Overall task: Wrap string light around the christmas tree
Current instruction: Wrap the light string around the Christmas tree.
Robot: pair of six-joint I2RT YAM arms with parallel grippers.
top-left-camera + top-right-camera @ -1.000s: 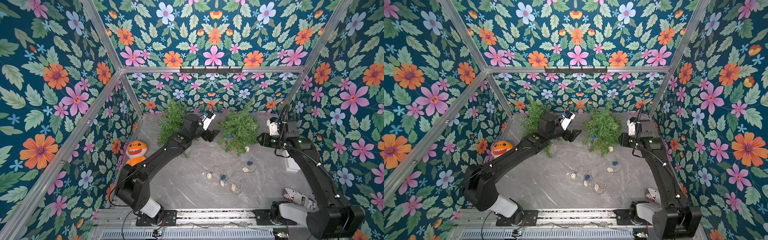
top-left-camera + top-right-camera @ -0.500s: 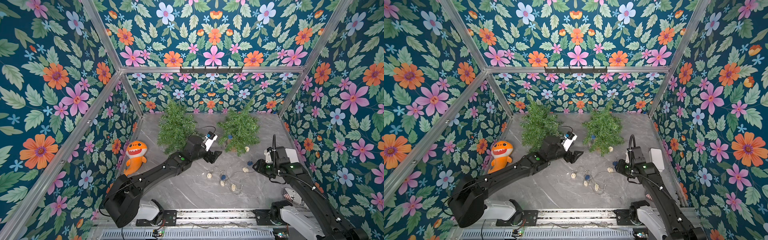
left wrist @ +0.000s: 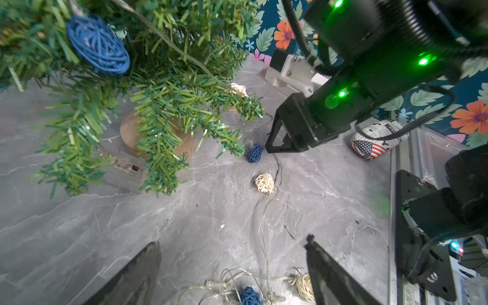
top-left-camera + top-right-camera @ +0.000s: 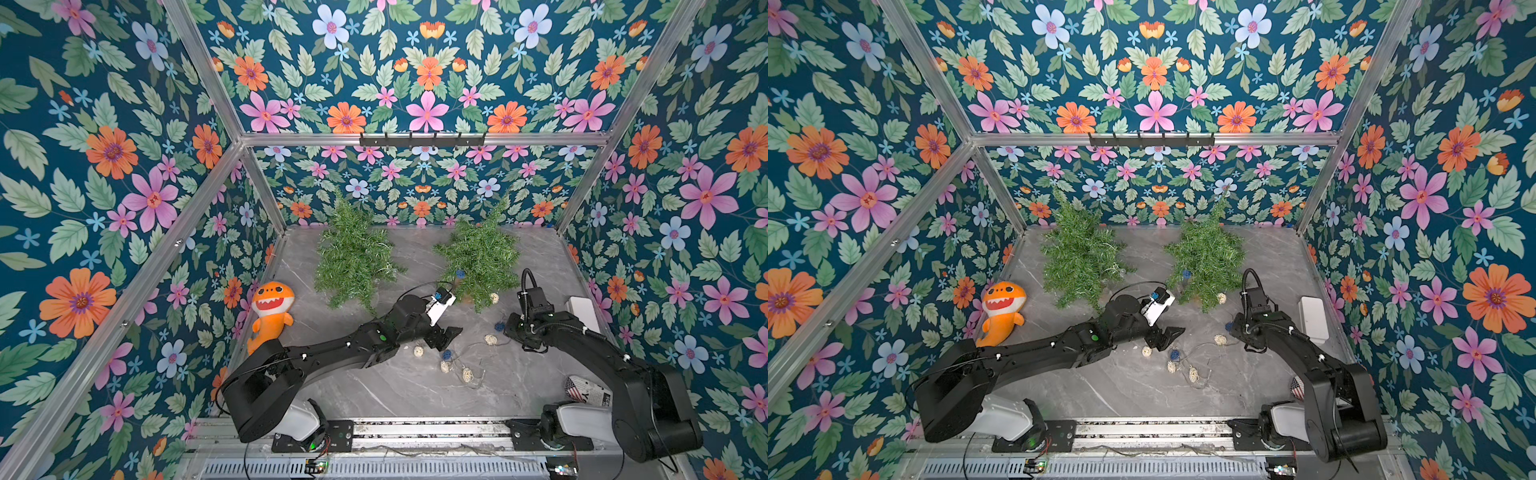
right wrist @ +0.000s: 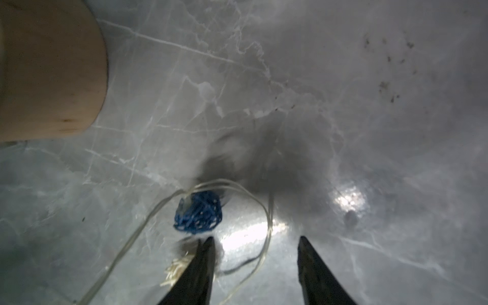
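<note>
Trailing from the lower branches of the christmas tree (image 4: 478, 257), the string light (image 4: 467, 375) has no single straight axis. Its wire drops off the foliage toward the front of the table (image 4: 374, 395), then hooks back toward the robot's left, with the woven balls lying in a loose, slack curl. One blue ball (image 3: 97, 45) of the strand sits up among the needles. Most of the strand lies flat on the marble between the two arms.

The tree itself stands upright on its round wooden base (image 3: 155, 140), long axis vertical, its tip showing against the back wall in both top views. A second tree (image 4: 353, 262) stands upright toward the robot's left, well apart from it.

The left gripper (image 3: 232, 241) hangs low over the curled end with its jaws spread wide, gripping nothing, and the wire lies on the table beneath the gap. The right gripper (image 5: 255, 237) points down at the table near the tree's base, its jaws parted to a middling gap. A loop of wire passes between its fingers (image 5: 203, 264) without being pinched, and a second blue ball (image 5: 198, 214) lies just ahead of one fingertip
</note>
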